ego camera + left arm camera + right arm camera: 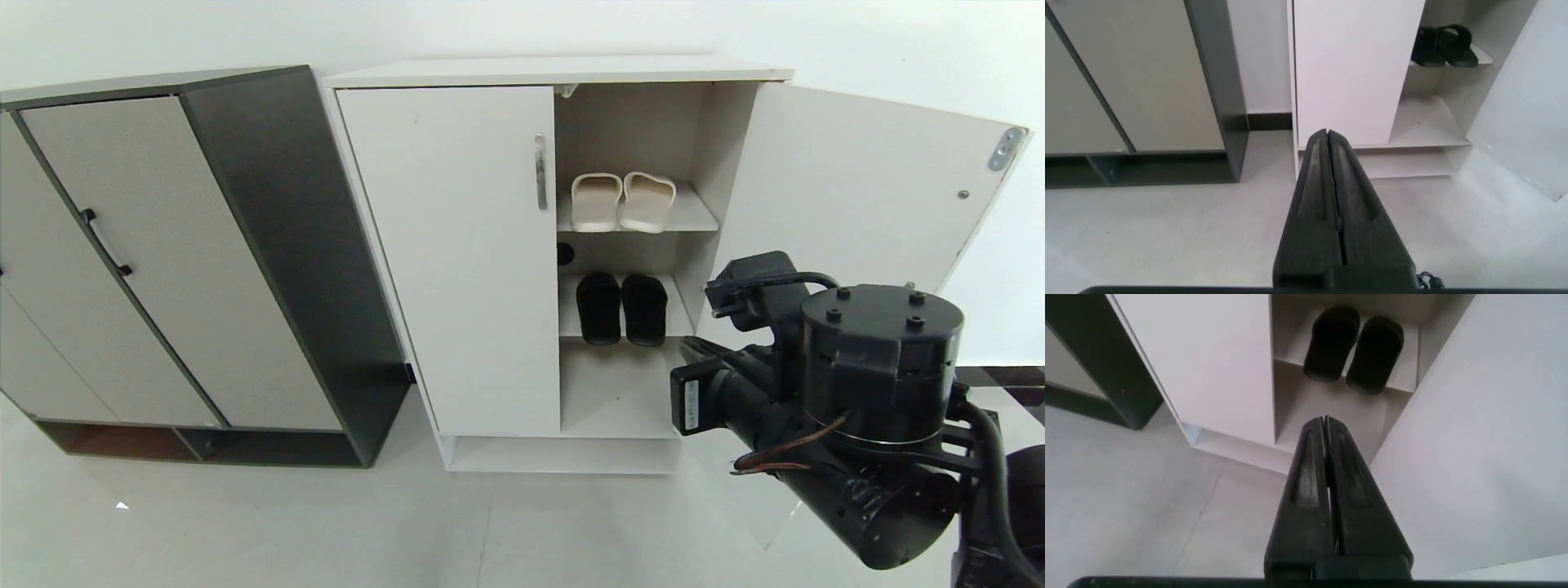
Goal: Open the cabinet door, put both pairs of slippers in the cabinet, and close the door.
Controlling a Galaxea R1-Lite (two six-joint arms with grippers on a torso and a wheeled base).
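The white cabinet (pixel 563 72) stands with its right door (pixel 849 188) swung open and its left door (pixel 457 245) closed. A pair of white slippers (pixel 622 201) rests on the upper shelf. A pair of black slippers (pixel 622 308) sits on the shelf below, also seen as black slippers (pixel 1355 347) and black slippers (pixel 1445 45). My right gripper (pixel 1325 423) is shut on nothing, just in front of the open compartment beside the open door. My left gripper (pixel 1328 133) is shut and empty, above the floor before the cabinet's base.
A grey two-tone cabinet (pixel 188 261) with closed doors stands directly left of the white one. The pale tiled floor (pixel 326 531) in front is bare. The bottom shelf (pixel 612 392) of the white cabinet is free. A wall runs behind.
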